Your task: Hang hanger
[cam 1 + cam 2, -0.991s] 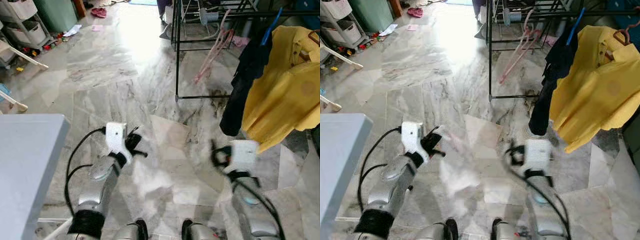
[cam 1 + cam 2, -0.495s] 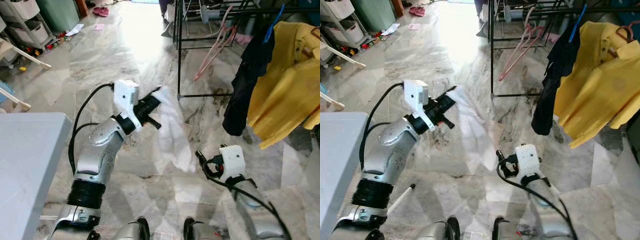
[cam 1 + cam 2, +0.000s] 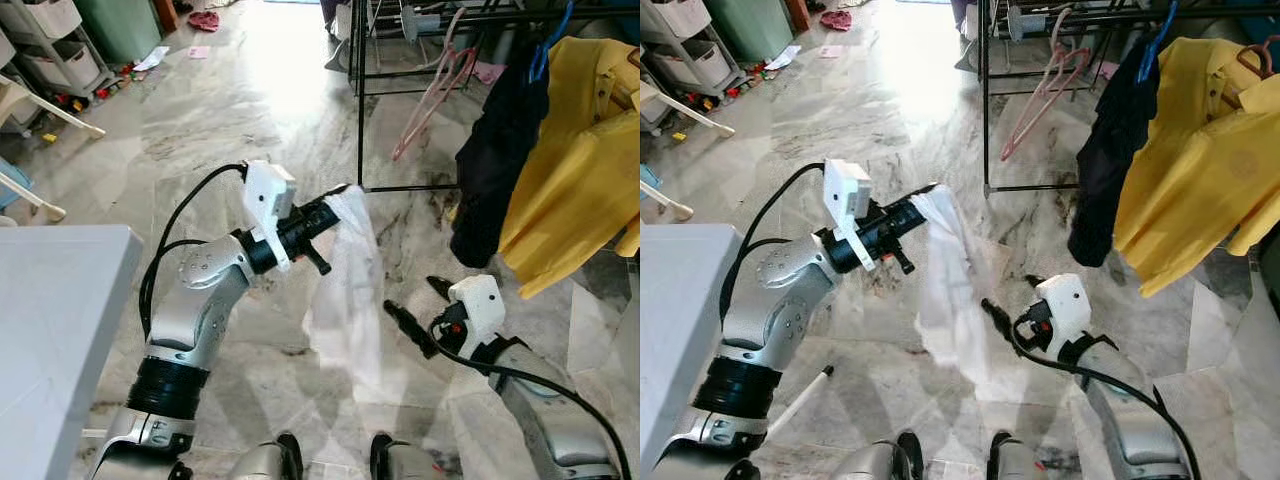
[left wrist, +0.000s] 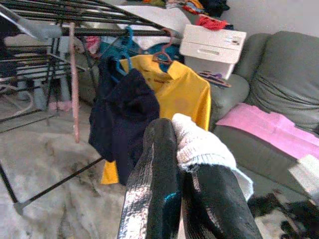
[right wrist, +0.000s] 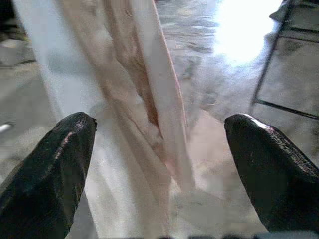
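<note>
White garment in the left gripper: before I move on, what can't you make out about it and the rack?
- White garment: whether a hanger is inside; the fabric covers it in both eye views.
- Left gripper: how much cloth is pinched; its own fingers block the left wrist view.
- Drying rack: the top rail is cut off by the frame edge.
- Right gripper: open near the cloth; contact unclear.

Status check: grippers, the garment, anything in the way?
Left gripper shut on white cloth, held up. Right gripper open, facing the cloth. Rack ahead, path clear.
</note>
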Available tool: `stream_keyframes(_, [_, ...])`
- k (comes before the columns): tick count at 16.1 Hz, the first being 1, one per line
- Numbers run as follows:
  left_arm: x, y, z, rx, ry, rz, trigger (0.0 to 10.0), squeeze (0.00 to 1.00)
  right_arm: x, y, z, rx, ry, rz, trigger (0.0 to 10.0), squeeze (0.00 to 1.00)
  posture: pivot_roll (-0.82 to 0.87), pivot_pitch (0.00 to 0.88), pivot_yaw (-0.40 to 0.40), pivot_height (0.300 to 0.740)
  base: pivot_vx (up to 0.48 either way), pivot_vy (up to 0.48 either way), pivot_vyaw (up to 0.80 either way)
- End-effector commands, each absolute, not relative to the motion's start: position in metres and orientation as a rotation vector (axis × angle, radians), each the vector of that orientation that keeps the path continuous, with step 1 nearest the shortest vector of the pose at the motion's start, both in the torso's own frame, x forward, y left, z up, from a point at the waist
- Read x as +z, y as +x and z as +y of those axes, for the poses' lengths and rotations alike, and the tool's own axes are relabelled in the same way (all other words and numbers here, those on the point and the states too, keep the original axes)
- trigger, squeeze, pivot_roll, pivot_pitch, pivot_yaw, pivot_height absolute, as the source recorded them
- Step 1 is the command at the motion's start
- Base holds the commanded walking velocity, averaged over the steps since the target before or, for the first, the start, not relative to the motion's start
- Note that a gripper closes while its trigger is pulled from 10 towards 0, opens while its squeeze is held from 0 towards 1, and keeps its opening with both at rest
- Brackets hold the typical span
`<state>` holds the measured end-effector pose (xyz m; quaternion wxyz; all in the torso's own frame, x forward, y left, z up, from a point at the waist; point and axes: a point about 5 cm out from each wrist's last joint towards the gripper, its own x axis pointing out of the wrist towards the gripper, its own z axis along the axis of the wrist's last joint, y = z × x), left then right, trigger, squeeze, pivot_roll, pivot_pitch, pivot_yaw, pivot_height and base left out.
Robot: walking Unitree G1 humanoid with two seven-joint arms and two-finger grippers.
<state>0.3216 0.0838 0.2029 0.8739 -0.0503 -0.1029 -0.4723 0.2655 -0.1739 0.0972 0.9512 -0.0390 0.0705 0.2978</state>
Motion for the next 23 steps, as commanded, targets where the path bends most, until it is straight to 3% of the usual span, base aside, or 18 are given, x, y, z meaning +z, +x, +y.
stream_keyframes(1, [0.216,0.325,0.089,-0.950,-0.086,-0.271,10.0,0.00,0.097,0.259,-0.167,0.681,-0.030,0.162,10.0,0.00,-0.07,0.216,0.089,0.740,0.000,0.000,0.00])
stream_keyframes(3, [0.228,0.332,0.092,-0.872,-0.109,-0.327,10.0,0.00,0.095,0.251,-0.150,0.814,0.043,0.197,10.0,0.00,-0.07,0.217,0.094,0.740,0.000,0.000,0.00])
stream_keyframes(4, [0.233,0.336,0.091,-0.838,-0.115,-0.356,10.0,0.00,0.091,0.244,-0.129,0.939,0.107,0.236,10.0,0.00,-0.07,0.217,0.102,0.740,0.000,0.000,0.00])
stream_keyframes(6, [0.235,0.336,0.087,-0.844,-0.128,-0.361,10.0,0.00,0.088,0.242,-0.116,1.004,0.140,0.259,10.0,0.00,-0.07,0.216,0.105,0.740,0.000,0.000,0.00])
stream_keyframes(8, [0.237,0.330,0.076,-0.939,-0.138,-0.350,10.0,0.00,0.085,0.248,-0.104,1.026,0.058,0.258,10.0,0.00,-0.06,0.211,0.109,0.740,0.000,0.000,0.00])
stream_keyframes(13, [0.214,0.342,0.100,-0.815,-0.031,-0.292,10.0,0.00,0.130,0.274,-0.141,0.731,-0.030,0.003,10.0,0.00,-0.04,0.203,0.108,0.740,0.000,0.000,0.00])
stream_keyframes(17, [0.213,0.345,0.102,-0.807,-0.032,-0.298,10.0,0.00,0.133,0.269,-0.168,0.666,-0.088,0.004,10.0,0.00,-0.05,0.199,0.110,0.740,0.000,0.000,0.00])
stream_keyframes(23, [0.238,0.328,0.072,-1.031,-0.096,-0.354,10.0,0.00,0.118,0.280,-0.151,0.709,-0.136,0.040,10.0,0.00,-0.05,0.192,0.114,0.740,0.000,0.000,0.00])
